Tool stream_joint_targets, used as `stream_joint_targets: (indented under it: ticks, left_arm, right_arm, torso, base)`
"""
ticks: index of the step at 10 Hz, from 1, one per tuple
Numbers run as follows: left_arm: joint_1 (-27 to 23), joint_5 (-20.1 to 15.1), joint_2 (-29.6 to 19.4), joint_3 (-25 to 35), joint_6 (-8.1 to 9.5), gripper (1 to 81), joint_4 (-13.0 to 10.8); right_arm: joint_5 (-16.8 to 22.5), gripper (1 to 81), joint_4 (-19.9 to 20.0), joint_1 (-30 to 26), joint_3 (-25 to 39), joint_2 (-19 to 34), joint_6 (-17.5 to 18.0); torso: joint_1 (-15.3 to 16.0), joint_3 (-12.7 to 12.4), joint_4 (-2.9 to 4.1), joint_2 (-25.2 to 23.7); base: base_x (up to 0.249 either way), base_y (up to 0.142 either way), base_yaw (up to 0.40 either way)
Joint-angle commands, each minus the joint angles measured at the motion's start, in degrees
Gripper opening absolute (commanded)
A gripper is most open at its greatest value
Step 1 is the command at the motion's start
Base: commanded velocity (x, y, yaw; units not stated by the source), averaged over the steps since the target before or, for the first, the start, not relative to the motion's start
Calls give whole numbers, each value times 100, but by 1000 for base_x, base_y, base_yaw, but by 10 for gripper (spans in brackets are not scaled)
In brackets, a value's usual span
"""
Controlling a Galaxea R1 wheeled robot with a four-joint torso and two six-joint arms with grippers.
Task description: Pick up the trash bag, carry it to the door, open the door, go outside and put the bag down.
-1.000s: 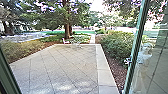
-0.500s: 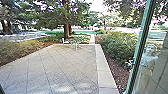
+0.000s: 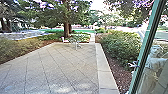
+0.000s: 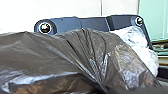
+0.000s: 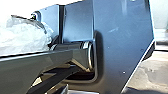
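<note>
- One translucent dark-brown plastic trash bag is spreading across the left wrist view, its skin gathering into tight creases.
- The head view is looking out over a grey tiled patio, where a small pale chair is standing near a spindly outdoor table, while green leafy bushes are growing beyond the paving's edge.
- In that view a slanting green door frame is rising on the right, and a pale, blurred shape is showing in the glass.
- The right wrist view is showing whitish crumpled plastic near the robot's jointed bar; I cannot tell whether it is part of the trash bag.
- The trash bag is lying close before the left wrist camera, partly covering the robot's dark plate; I cannot tell whether the left hand is grasping it, or whether the right hand is clenched or released.
</note>
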State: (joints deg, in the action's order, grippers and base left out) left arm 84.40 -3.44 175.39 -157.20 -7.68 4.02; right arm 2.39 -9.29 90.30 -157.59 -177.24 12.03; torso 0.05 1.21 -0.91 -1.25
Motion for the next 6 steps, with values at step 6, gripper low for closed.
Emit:
stream_joint_targets:
  ticks: [6]
  left_arm:
    - [-296,-324,102,31,-41,10,-156]
  right_arm:
    - [306,811,-38,-244,54,-77,-8]
  torso:
    - [2,0,0,0]
  base:
    - [103,0,0]
